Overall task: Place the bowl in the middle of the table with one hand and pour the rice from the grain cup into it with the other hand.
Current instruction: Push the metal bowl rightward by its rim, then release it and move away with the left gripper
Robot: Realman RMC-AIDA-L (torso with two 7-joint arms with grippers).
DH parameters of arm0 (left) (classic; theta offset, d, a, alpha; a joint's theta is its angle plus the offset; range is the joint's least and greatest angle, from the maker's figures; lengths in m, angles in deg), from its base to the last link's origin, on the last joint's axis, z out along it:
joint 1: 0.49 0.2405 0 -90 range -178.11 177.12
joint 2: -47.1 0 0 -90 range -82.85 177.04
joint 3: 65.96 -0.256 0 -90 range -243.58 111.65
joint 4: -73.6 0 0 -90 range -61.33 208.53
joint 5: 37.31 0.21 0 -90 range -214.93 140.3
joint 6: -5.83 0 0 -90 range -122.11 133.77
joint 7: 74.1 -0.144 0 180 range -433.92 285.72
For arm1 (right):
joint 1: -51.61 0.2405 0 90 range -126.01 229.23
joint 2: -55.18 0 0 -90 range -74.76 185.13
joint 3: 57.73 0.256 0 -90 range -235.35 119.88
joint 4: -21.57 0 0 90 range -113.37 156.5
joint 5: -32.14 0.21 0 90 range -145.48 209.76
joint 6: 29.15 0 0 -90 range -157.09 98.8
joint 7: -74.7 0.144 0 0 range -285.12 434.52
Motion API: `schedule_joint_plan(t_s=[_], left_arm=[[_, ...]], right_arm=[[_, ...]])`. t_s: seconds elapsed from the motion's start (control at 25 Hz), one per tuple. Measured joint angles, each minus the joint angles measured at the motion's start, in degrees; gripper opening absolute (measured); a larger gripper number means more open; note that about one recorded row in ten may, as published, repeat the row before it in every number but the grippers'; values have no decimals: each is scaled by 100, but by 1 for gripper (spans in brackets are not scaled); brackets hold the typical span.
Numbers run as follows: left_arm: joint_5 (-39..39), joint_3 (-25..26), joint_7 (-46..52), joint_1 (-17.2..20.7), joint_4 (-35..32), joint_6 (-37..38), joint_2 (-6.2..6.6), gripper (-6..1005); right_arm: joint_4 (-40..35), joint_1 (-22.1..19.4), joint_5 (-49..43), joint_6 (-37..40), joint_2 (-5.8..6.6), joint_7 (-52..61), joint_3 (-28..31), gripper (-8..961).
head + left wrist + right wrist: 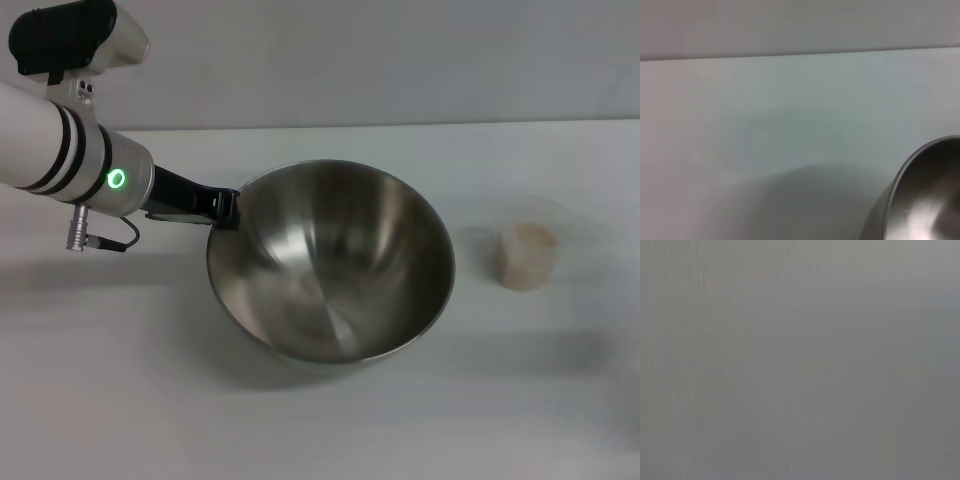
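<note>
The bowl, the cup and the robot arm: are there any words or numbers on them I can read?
None to read.
Bowl: plain steel, no writing.
Grain cup: no marks or numbers show.
Left gripper at the bowl's rim: no label; the arm shows only a glowing green ring, no letters.

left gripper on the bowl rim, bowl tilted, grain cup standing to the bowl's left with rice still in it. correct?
One thing is off: the grain cup stands to the right of the bowl, not its left, as the head view shows. The rest holds: the left gripper is at the bowl's rim, the bowl sits tilted, and the rice is still in the cup.
</note>
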Motion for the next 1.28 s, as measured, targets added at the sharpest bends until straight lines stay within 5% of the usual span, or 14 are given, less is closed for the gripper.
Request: schedule_joint_plan(t_s=[1.28], left_arm=[[119,-54,-36,-71,-130,9,36,46]], right_arm=[[0,-27,0,35,-9,0,-35,816]])
